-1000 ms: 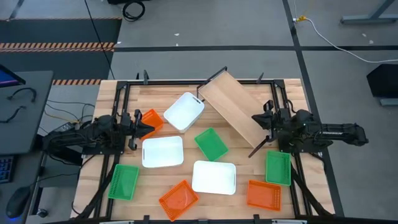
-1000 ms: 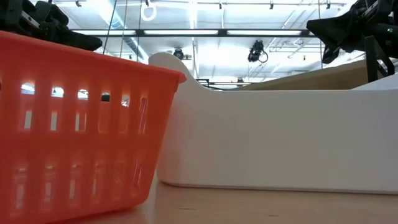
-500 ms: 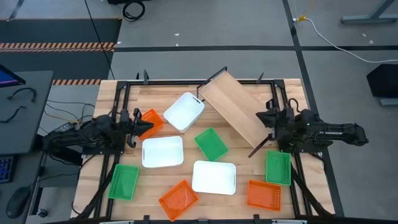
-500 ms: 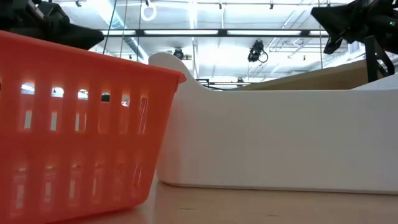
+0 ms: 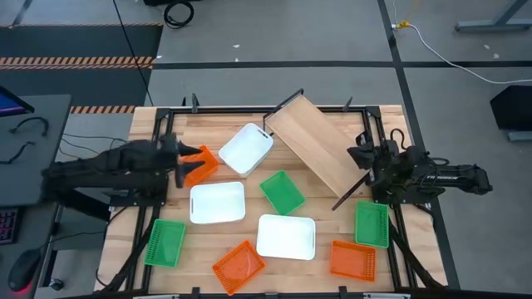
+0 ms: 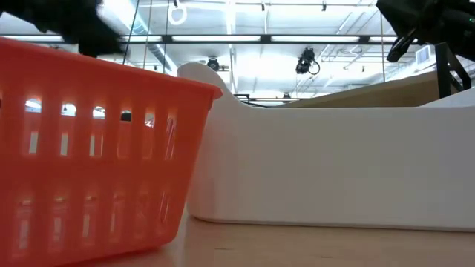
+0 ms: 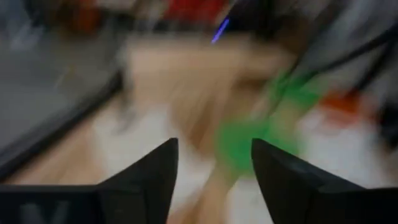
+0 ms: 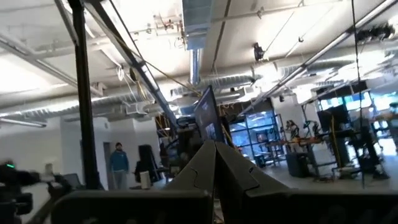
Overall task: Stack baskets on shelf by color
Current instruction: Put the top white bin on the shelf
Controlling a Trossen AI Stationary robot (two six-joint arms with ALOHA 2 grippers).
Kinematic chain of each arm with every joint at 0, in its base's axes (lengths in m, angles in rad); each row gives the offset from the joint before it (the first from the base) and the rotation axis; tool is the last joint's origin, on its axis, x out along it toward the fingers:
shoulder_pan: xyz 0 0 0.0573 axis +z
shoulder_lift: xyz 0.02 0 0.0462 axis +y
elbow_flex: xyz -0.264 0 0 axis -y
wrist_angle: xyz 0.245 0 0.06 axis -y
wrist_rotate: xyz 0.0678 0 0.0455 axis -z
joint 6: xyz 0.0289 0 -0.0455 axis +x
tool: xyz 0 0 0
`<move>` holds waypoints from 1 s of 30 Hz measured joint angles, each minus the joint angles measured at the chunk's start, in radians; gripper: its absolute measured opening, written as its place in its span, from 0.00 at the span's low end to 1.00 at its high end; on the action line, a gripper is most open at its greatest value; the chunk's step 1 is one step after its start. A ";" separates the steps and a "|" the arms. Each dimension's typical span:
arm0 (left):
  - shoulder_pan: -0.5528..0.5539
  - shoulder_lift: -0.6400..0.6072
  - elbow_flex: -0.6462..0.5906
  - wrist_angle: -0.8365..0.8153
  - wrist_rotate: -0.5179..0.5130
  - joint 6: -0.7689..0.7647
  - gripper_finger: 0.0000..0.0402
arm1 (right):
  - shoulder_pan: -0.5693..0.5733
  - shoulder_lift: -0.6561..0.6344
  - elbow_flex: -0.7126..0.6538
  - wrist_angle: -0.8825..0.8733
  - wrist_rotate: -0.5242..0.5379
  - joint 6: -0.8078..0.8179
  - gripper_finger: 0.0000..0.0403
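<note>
Nine baskets lie scattered on the plank table: white ones (image 5: 246,149), (image 5: 218,202), (image 5: 286,237), green ones (image 5: 282,192), (image 5: 165,242), (image 5: 371,224), orange ones (image 5: 199,164), (image 5: 238,266), (image 5: 352,259). The shelf (image 5: 312,141), a slanted plywood board on a black frame, stands at the far middle with nothing on it. My left gripper (image 5: 178,158) hovers by the left edge of the far-left orange basket. It is open (image 7: 214,163) with nothing between its fingers. My right gripper (image 5: 357,154) is shut (image 8: 216,149) beside the shelf's right end and points up into the room.
A black frame (image 5: 166,124) runs round the tabletop's edges. The low view is filled by the near orange basket (image 6: 89,148) and a white basket (image 6: 334,163), with the shelf board (image 6: 371,93) behind. People stand far off in the room (image 8: 118,165).
My left arm has turned nearly in place, blurred with speed, and its gripper stays by the far-left orange basket. My right gripper has tipped a little upward in place. No basket has moved.
</note>
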 joint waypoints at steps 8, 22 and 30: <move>-0.001 0.346 0.155 -0.202 -0.038 -0.036 0.63 | -0.003 0.000 0.000 -0.037 0.045 -0.226 0.04; -0.092 0.859 0.592 -0.363 -0.127 0.198 0.55 | -0.003 0.000 0.000 0.005 0.161 -0.477 0.04; -0.071 1.111 0.725 -0.576 -0.158 0.376 0.54 | -0.003 0.000 0.000 0.004 0.165 -0.487 0.04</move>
